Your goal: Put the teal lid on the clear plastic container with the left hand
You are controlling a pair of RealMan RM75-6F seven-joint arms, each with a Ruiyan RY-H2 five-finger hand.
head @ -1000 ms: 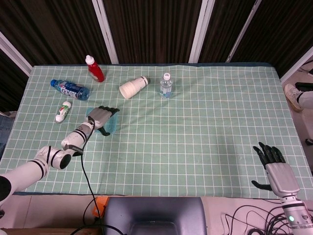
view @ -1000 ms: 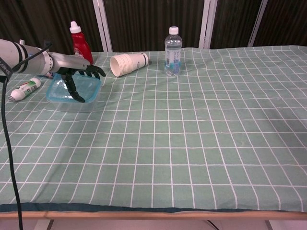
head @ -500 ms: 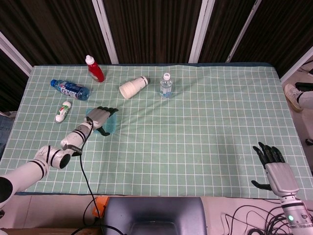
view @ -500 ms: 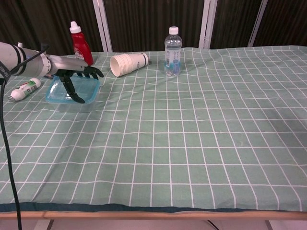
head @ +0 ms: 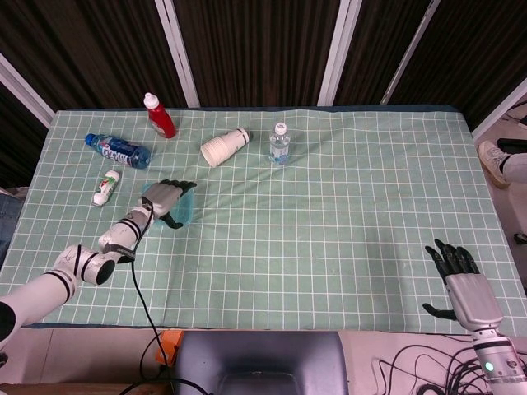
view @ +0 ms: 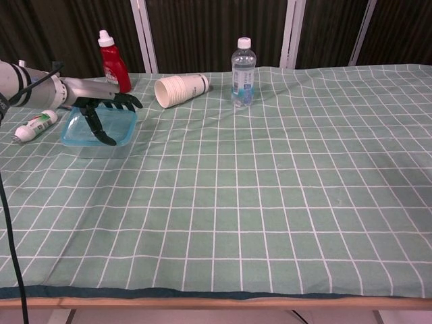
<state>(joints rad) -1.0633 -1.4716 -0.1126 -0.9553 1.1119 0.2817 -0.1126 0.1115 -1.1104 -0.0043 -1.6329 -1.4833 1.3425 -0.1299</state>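
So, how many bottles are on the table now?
4. The red bottle stands at the back left, the blue-labelled bottle lies left of it, the small white bottle lies nearer the front, and the clear water bottle stands mid-back.

The container (view: pixel 98 127) lies on the table (view: pixel 270 202) with the left hand (view: pixel 101 108) resting over it. Behind the container stands the sauce bottle (view: pixel 113 62); to its left lie a small tube (view: pixel 37 125) and, farther back, a drink bottle (head: pixel 118 151). Right of the container lies a tipped stack of paper cups (view: pixel 181 88), then an upright water bottle (view: pixel 243 73); the right hand (head: pixel 461 284) is far off to the right at the table's near edge.
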